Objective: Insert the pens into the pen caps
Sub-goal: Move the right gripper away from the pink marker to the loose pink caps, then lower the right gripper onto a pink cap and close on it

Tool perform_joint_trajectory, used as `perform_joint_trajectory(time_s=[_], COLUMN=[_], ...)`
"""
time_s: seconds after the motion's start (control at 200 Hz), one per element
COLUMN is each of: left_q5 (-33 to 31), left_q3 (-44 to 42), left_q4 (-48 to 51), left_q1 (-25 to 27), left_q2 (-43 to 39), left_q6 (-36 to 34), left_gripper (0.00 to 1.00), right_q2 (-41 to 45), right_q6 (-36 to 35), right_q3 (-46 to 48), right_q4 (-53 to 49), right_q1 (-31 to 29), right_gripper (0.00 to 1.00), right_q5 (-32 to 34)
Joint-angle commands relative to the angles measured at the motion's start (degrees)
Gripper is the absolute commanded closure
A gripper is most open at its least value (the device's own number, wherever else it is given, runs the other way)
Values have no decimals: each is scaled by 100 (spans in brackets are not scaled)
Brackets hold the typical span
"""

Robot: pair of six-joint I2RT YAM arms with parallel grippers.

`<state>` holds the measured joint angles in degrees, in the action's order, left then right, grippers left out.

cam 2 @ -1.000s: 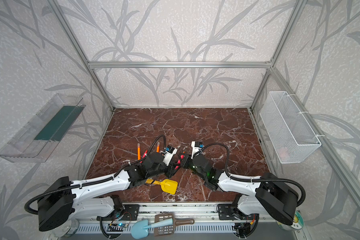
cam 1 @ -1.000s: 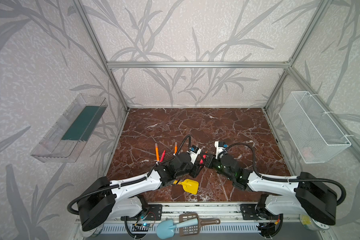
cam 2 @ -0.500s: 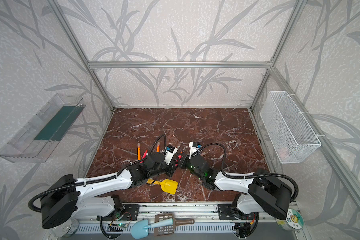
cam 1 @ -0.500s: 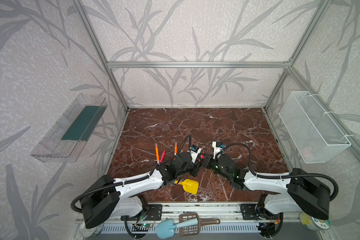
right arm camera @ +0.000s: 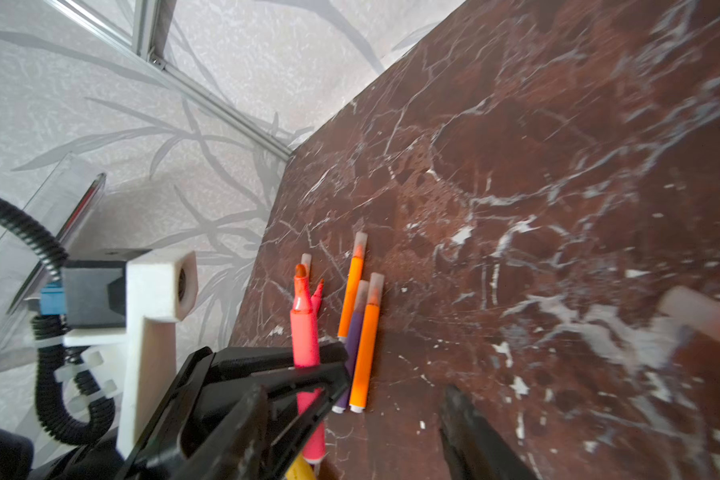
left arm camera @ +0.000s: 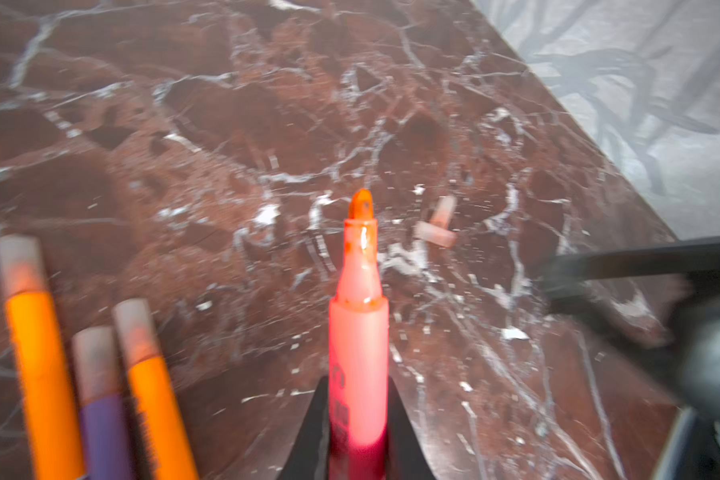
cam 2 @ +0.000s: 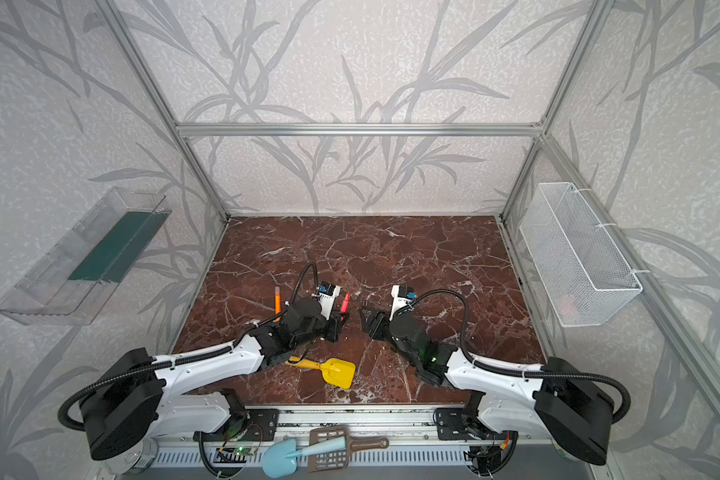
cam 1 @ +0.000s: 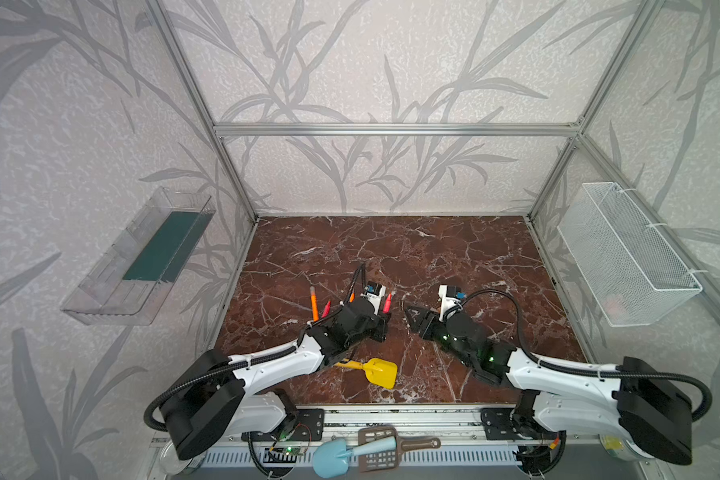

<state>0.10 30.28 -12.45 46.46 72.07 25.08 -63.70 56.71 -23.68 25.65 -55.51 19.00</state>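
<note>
Bimanual pen-capping cell, grippers at mid-table. The left gripper (left arm camera: 358, 384) is clamped on an uncapped red-pink pen (left arm camera: 358, 332), which juts forward from between its black fingers. The pen has a smooth, glossy barrel with dark print near the grip, a stepped shoulder, a narrower translucent neck and a blunt orange-red nib. In both top views this pen sits in the front half of the table (cam 1: 433, 249), near its middle and between the two arms. The right gripper (left arm camera: 548, 284) faces it from close by, jaws apart with nothing between them. Beyond the nib a loose pen cap (left arm camera: 435, 236) — a short, pale pinkish, translucent tube — lies on the table, touching a second cap (left arm camera: 444, 209) at an angle. Beside the left gripper three capped pens lie close together, side by side: a long orange pen (right arm camera: 351, 291), a purple pen (right arm camera: 355, 340) and a second orange pen (right arm camera: 366, 353). Edges and room: beyond the grippers the tabletop shows as open marble up to the back wall (cam 1: 391, 187). A yellow toy shovel (cam 1: 377, 372) lies near the front edge, its handle partly under the left arm. Surface — dark red-brown marble pattern with white veins, faintly glossy.
</note>
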Motion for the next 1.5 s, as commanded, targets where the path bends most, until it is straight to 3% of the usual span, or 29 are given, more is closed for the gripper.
perform_joint_trajectory(time_s=[0.0,0.13,0.255,0.375,0.64,1.184,1.494], left_q5=[-19,114,235,247,337,329,342], left_q3=[-115,-96,-101,-93,-2,-40,-49], left_q4=[-81,-58,-53,-56,-91,-100,-126], left_q1=[-42,-45,-48,-42,-48,-42,-46], left_q2=[-217,-246,-226,-198,-38,-50,-51], left_q6=[57,35,31,16,14,-18,5], left_gripper=[100,100,100,100,100,100,100], right_q2=[276,16,-613,-1272,-2412,-3032,-2798], right_q6=[-323,-712,-1181,-1574,-1987,-1806,-1575], right_q3=[191,-203,-714,-1250,-1695,-1867,-1749], right_q4=[-1002,-1686,-2069,-2553,-2517,-2466,-2679], right_q1=[71,591,1110,1336,1967,1987,1816], right_gripper=[39,41,43,43,41,41,61], right_q5=[1041,985,491,427,-524,-1397,-1308])
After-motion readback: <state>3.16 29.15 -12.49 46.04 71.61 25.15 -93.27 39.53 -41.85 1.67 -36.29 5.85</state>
